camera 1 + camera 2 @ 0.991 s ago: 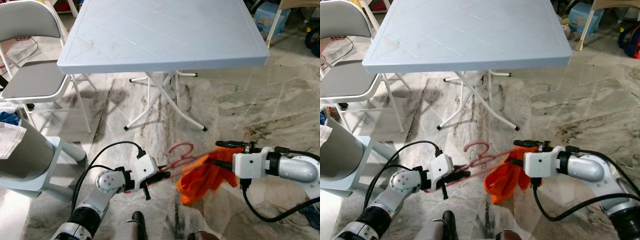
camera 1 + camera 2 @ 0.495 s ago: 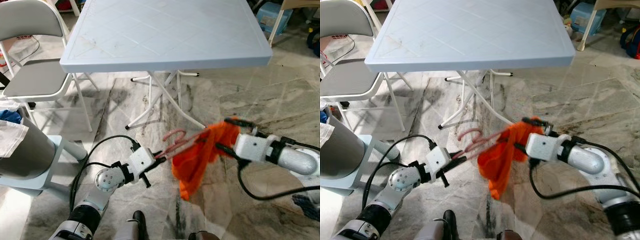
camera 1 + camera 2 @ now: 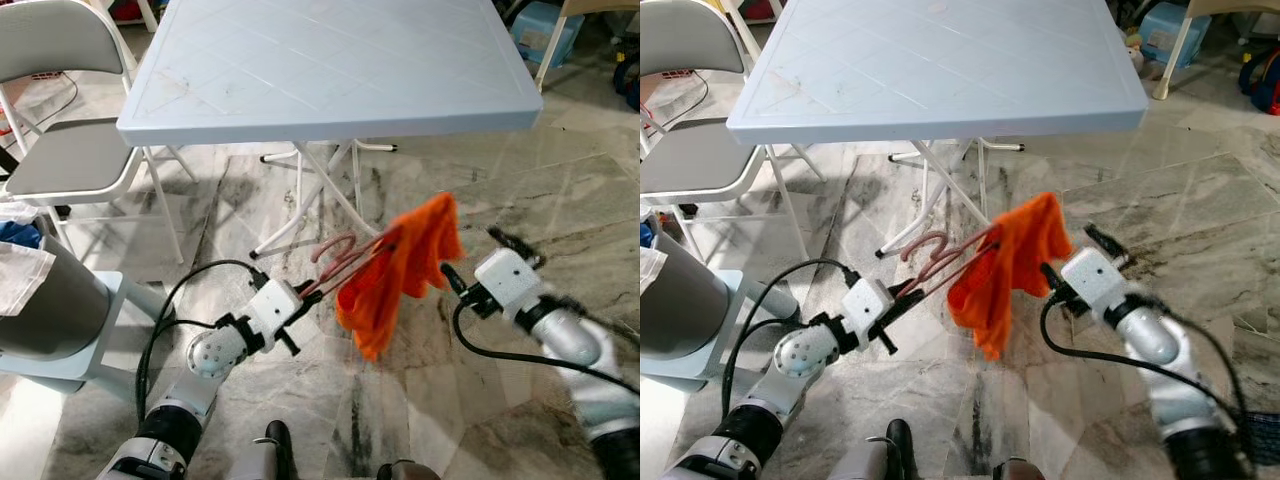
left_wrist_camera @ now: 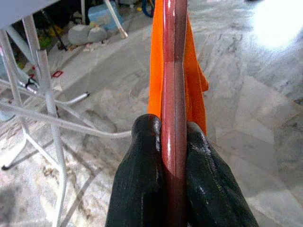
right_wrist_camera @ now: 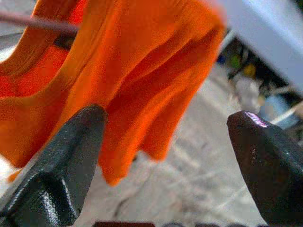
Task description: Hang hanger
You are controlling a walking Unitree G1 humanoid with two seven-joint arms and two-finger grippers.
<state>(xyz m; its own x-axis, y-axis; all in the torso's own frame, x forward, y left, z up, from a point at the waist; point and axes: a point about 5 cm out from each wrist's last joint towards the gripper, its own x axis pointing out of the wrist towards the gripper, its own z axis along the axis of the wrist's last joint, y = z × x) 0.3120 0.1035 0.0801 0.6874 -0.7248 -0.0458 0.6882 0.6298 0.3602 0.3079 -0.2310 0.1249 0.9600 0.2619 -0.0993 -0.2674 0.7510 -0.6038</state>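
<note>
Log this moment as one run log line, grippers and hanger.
left gripper: shut on pink hanger | orange cloth: draped over hanger | right gripper: open, beside cloth | table: behind

Grey-veined marble floor, pale blue folding table standing on it on white crossed legs, grey folding chair just beside the table, both resting directly on the floor.

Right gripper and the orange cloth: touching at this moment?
Apart. The right wrist view shows the right gripper open, the orange cloth hanging beyond its fingertips.
</note>
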